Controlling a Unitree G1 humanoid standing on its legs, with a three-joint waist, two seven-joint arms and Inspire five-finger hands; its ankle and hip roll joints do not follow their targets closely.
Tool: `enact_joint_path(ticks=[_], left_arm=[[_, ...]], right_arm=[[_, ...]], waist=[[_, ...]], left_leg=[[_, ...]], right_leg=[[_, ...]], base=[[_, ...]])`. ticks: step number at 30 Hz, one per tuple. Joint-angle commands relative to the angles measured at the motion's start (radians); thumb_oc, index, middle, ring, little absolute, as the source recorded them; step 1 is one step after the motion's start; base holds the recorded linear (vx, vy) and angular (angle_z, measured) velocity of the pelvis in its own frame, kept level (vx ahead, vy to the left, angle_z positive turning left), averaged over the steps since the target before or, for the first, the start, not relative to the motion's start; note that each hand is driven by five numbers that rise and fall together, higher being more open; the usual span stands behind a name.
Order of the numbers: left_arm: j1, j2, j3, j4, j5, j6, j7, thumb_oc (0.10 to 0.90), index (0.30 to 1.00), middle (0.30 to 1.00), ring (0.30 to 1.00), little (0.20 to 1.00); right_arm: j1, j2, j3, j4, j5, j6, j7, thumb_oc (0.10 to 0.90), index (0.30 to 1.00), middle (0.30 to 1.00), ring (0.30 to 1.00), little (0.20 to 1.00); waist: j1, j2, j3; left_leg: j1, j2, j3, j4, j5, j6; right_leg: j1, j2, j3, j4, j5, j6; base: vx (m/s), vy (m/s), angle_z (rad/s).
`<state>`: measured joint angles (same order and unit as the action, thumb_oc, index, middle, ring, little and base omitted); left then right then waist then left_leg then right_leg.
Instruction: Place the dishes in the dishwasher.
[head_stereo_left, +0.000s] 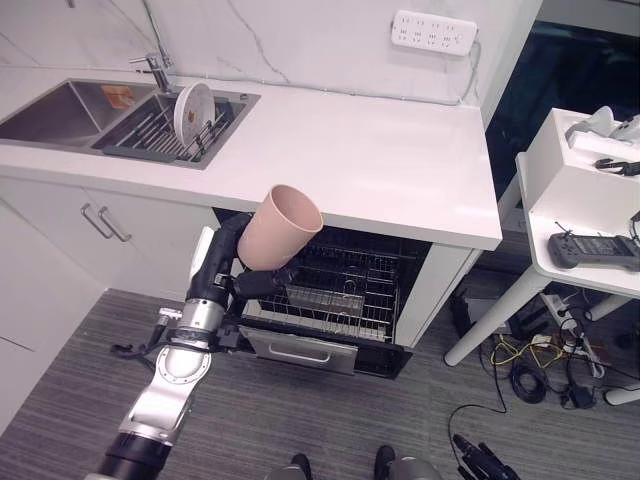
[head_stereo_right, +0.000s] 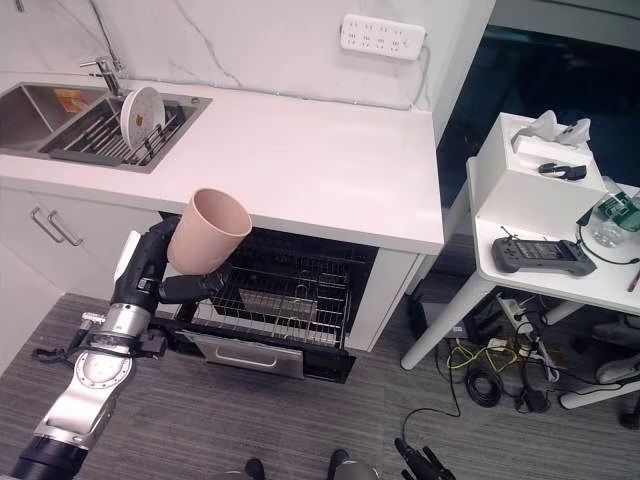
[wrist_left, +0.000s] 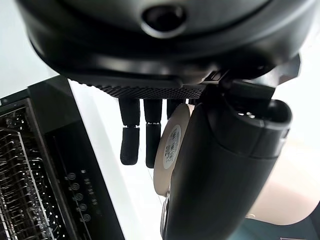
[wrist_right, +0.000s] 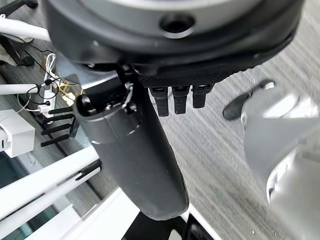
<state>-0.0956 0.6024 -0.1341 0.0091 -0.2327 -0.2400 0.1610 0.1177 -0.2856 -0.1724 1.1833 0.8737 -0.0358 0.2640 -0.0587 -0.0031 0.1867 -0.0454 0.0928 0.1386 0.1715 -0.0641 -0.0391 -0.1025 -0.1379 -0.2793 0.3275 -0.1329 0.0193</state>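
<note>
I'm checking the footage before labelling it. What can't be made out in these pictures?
- Dishwasher interior: head views, back half hidden under the countertop.
- Cup base: hidden by the left hand.
- Sink left part: cut off by the edge.
- Right hand fingertips: wrist view, curl unclear.

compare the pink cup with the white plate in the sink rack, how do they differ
The pink cup is tall and hollow, held tilted in the left hand above the open dishwasher rack. The white plate is a flat disc standing on edge in the sink rack, held by nothing. Both are plain, single-coloured dishes.
</note>
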Motion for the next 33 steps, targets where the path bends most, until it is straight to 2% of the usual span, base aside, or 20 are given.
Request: enact_joint_path(ticks=[1, 2, 3, 8, 9, 11, 12, 13, 14, 15, 17, 20, 21, 24, 25, 26, 30, 31, 33], left_arm=[[-0.128, 0.006, 0.091, -0.086, -0.068, -0.123, -0.015, 0.400, 0.300, 0.300, 0.300, 0.300], [-0.130, 0.006, 0.088, -0.081, -0.085, -0.141, -0.041, 0.400, 0.300, 0.300, 0.300, 0.300], [-0.133, 0.003, 0.081, -0.074, -0.105, -0.152, -0.058, 0.400, 0.300, 0.300, 0.300, 0.300], [-0.140, -0.020, 0.073, -0.062, -0.104, -0.162, -0.049, 0.400, 0.300, 0.300, 0.300, 0.300], [-0.143, -0.020, 0.069, -0.044, -0.073, -0.167, -0.022, 0.400, 0.300, 0.300, 0.300, 0.300], [-0.144, -0.013, 0.075, -0.030, -0.071, -0.166, -0.012, 0.400, 0.300, 0.300, 0.300, 0.300], [-0.135, -0.010, 0.081, -0.025, -0.065, -0.170, -0.010, 0.400, 0.300, 0.300, 0.300, 0.300], [-0.131, -0.010, 0.083, -0.028, -0.063, -0.170, -0.010, 0.400, 0.300, 0.300, 0.300, 0.300], [-0.115, -0.016, 0.089, -0.037, -0.064, -0.163, -0.016, 0.400, 0.300, 0.300, 0.300, 0.300], [-0.108, -0.020, 0.090, -0.040, -0.069, -0.161, -0.020, 0.400, 0.300, 0.300, 0.300, 0.300], [-0.089, -0.033, 0.095, -0.053, -0.076, -0.156, -0.038, 0.400, 0.300, 0.300, 0.300, 0.300], [-0.062, -0.050, 0.097, -0.083, -0.086, -0.156, -0.076, 0.400, 0.300, 0.300, 0.300, 0.300], [-0.045, -0.069, 0.097, -0.102, -0.094, -0.157, -0.104, 0.400, 0.300, 0.300, 0.300, 0.300], [-0.038, -0.081, 0.090, -0.107, -0.109, -0.158, -0.126, 0.400, 0.300, 0.300, 0.300, 0.300], [-0.032, -0.103, 0.081, -0.104, -0.152, -0.147, -0.167, 0.400, 0.300, 0.300, 0.300, 0.300], [-0.032, -0.109, 0.077, -0.103, -0.160, -0.144, -0.174, 0.400, 0.300, 0.300, 0.300, 0.300], [-0.048, -0.164, 0.037, -0.090, -0.194, -0.105, -0.174, 0.400, 0.300, 0.300, 0.300, 0.300], [-0.051, -0.169, 0.033, -0.087, -0.196, -0.103, -0.171, 0.400, 0.300, 0.300, 0.300, 0.300], [-0.070, -0.194, 0.010, -0.065, -0.195, -0.103, -0.145, 0.400, 0.300, 0.300, 0.300, 0.300]], right_arm=[[-0.003, -0.051, -0.006, 0.011, 0.015, -0.068, 0.027, 0.800, 0.900, 0.900, 0.900, 0.900], [-0.006, -0.060, -0.020, -0.003, 0.033, -0.073, 0.022, 0.800, 0.900, 0.900, 0.900, 0.900], [-0.007, -0.061, -0.026, -0.010, 0.059, -0.074, 0.024, 0.800, 0.900, 0.900, 0.900, 0.900], [-0.014, -0.048, -0.037, -0.033, 0.162, -0.103, 0.029, 0.800, 0.900, 0.900, 0.900, 0.900], [-0.008, -0.038, -0.037, -0.049, 0.179, -0.134, 0.037, 0.800, 0.900, 0.900, 0.900, 0.900], [-0.001, -0.025, -0.044, -0.078, 0.178, -0.171, 0.030, 0.800, 0.900, 0.900, 0.900, 0.900], [0.004, -0.014, -0.053, -0.117, 0.204, -0.242, 0.009, 0.800, 0.900, 0.900, 0.900, 0.900], [0.005, -0.010, -0.057, -0.137, 0.212, -0.261, -0.004, 0.800, 0.900, 0.900, 0.900, 0.900], [0.012, 0.001, -0.069, -0.205, 0.212, -0.332, -0.054, 0.800, 0.900, 0.900, 0.900, 0.900], [0.015, 0.008, -0.076, -0.237, 0.207, -0.347, -0.069, 0.800, 0.900, 0.900, 0.900, 0.900], [0.024, 0.020, -0.090, -0.318, 0.168, -0.419, -0.100, 0.800, 0.900, 0.900, 0.900, 0.900], [0.022, 0.009, -0.111, -0.470, 0.041, -0.527, -0.159, 0.800, 0.900, 0.900, 0.900, 0.900], [0.017, -0.001, -0.122, -0.623, 0.003, -0.568, -0.202, 0.800, 0.900, 0.900, 0.900, 0.900], [0.013, -0.004, -0.130, -0.722, -0.030, -0.610, -0.231, 0.800, 0.900, 0.900, 0.900, 0.900], [0.011, -0.014, -0.140, -0.856, -0.109, -0.615, -0.289, 0.800, 0.900, 0.900, 0.900, 0.900], [0.009, -0.014, -0.140, -0.884, -0.114, -0.616, -0.293, 0.800, 0.900, 0.900, 0.900, 0.900], [0.017, -0.005, -0.126, -1.096, -0.208, -0.668, -0.296, 0.800, 0.900, 0.900, 0.900, 0.900], [0.019, -0.006, -0.123, -1.118, -0.217, -0.669, -0.294, 0.800, 0.900, 0.900, 0.900, 0.900], [0.021, -0.024, -0.109, -1.231, -0.209, -0.637, -0.222, 0.800, 0.900, 0.900, 0.900, 0.900]], waist=[[-0.014, 0.012, -0.017], [-0.013, 0.029, -0.013], [-0.017, 0.033, -0.013], [-0.019, 0.040, -0.026], [-0.024, 0.039, -0.035], [-0.029, 0.037, -0.044], [-0.030, 0.034, -0.051], [-0.031, 0.032, -0.053], [-0.034, 0.029, -0.056], [-0.036, 0.027, -0.056], [-0.040, 0.024, -0.056], [-0.047, 0.015, -0.058], [-0.054, 0.009, -0.059], [-0.063, 0.007, -0.062], [-0.077, 0.006, -0.066], [-0.081, 0.005, -0.067], [-0.113, 0.003, -0.072], [-0.117, 0.003, -0.073], [-0.135, 0.002, -0.077]], left_leg=[[-0.048, 0.049, 0.072, 0.128, -0.074, -0.024], [-0.098, 0.070, 0.068, 0.128, -0.043, -0.046], [-0.106, 0.087, 0.080, 0.128, -0.034, -0.052], [-0.105, 0.083, 0.080, 0.128, -0.055, -0.046], [-0.086, 0.070, 0.081, 0.128, -0.083, -0.039], [-0.072, 0.055, 0.081, 0.128, -0.104, -0.031], [-0.064, 0.043, 0.076, 0.128, -0.120, -0.022], [-0.062, 0.040, 0.075, 0.128, -0.124, -0.020], [-0.056, 0.036, 0.080, 0.128, -0.132, -0.014], [-0.054, 0.037, 0.084, 0.128, -0.134, -0.013], [-0.049, 0.037, 0.092, 0.128, -0.139, -0.009], [-0.043, 0.032, 0.092, 0.128, -0.150, -0.001], [-0.037, 0.032, 0.094, 0.128, -0.154, 0.001], [-0.034, 0.036, 0.098, 0.128, -0.154, 0.000], [-0.029, 0.040, 0.104, 0.128, -0.151, 0.000], [-0.032, 0.041, 0.106, 0.128, -0.144, 0.001], [-0.023, 0.046, 0.124, 0.128, -0.144, 0.003], [-0.023, 0.047, 0.127, 0.128, -0.144, 0.003], [-0.014, 0.049, 0.140, 0.128, -0.145, 0.005]], right_leg=[[0.065, -0.005, 0.062, -0.028, -0.040, 0.094], [0.081, -0.001, 0.057, -0.028, -0.055, 0.093], [0.085, -0.008, 0.045, -0.028, -0.058, 0.093], [0.087, -0.034, 0.023, -0.028, -0.056, 0.102], [0.088, -0.050, 0.016, -0.028, -0.056, 0.112], [0.084, -0.059, 0.013, -0.028, -0.049, 0.119], [0.079, -0.062, 0.018, -0.028, -0.042, 0.125], [0.077, -0.063, 0.020, -0.028, -0.041, 0.126], [0.071, -0.066, 0.024, -0.028, -0.035, 0.130], [0.069, -0.068, 0.023, -0.028, -0.032, 0.131], [0.062, -0.071, 0.027, -0.028, -0.028, 0.134], [0.044, -0.069, 0.046, -0.028, -0.021, 0.139], [0.038, -0.066, 0.058, -0.028, -0.020, 0.140], [0.033, -0.062, 0.065, -0.028, -0.019, 0.141], [0.026, -0.056, 0.080, -0.028, -0.016, 0.139], [0.020, -0.054, 0.083, -0.028, -0.009, 0.136], [0.009, -0.048, 0.106, -0.028, 0.001, 0.137], [0.007, -0.047, 0.108, -0.028, 0.003, 0.137], [0.002, -0.043, 0.123, -0.028, 0.008, 0.137]], base=[[0.04, 0.174, 0.11], [0.06, 0.217, 0.11], [0.07, 0.211, 0.11], [0.06, 0.114, -0.09], [0.08, 0.105, -0.25], [0.10, 0.062, -0.12], [0.07, 0.016, -0.09], [0.07, -0.004, -0.11], [0.03, -0.012, -0.08], [0.03, -0.017, -0.05], [0.01, -0.020, -0.15], [-0.01, -0.061, -0.06], [-0.05, -0.083, -0.06], [-0.01, -0.047, -0.15], [-0.03, -0.023, -0.30], [-0.03, -0.019, -0.33], [-0.02, -0.016, -0.22], [-0.02, -0.005, -0.28], [0.00, 0.003, -0.29]])
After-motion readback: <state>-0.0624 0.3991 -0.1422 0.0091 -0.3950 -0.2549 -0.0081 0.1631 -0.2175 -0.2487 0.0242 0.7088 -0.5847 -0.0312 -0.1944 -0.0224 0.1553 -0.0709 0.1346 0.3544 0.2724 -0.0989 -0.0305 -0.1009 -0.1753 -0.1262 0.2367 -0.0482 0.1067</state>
